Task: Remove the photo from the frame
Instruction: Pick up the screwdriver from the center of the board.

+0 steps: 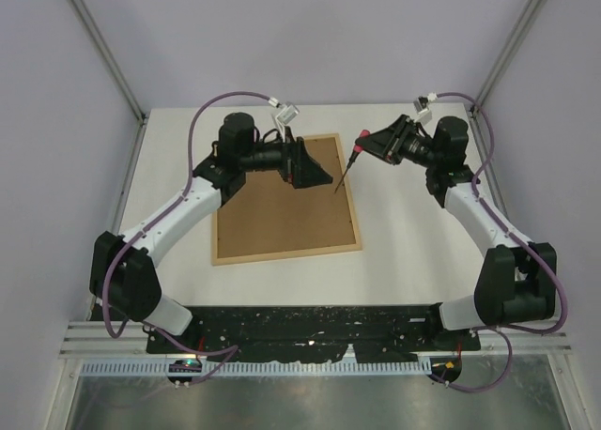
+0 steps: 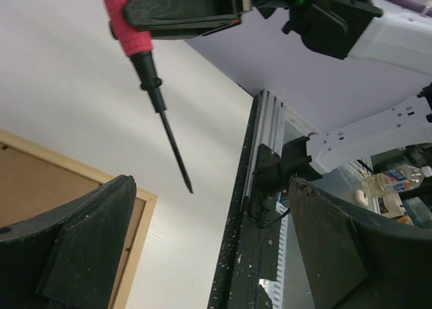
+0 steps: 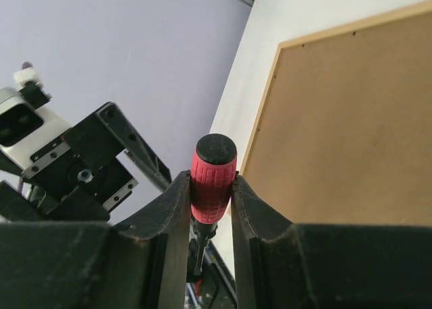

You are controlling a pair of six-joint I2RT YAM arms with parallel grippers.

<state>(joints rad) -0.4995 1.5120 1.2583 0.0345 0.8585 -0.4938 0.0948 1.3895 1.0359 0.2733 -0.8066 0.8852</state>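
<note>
The frame (image 1: 286, 254) lies back up on the white table, its brown fibreboard back (image 1: 272, 223) showing inside thin light wood strips. The photo is hidden under that back. My right gripper (image 1: 361, 149) is shut on the red handle of a small screwdriver (image 1: 344, 175), whose tip hangs high above the frame's right edge. In the right wrist view the handle (image 3: 214, 167) is pinched between both fingers of that gripper (image 3: 211, 182), with the frame (image 3: 263, 133) beyond. My left gripper (image 1: 317, 176) hovers open over the frame's upper right part. Its view shows the screwdriver (image 2: 169, 137) and a frame corner (image 2: 138, 208).
The black base rail (image 2: 243, 255) with the arm mounts runs along the table's near edge. Pale enclosure walls with metal posts (image 1: 108, 59) stand around the table. The left arm's links (image 1: 188, 209) cross above the frame's left side.
</note>
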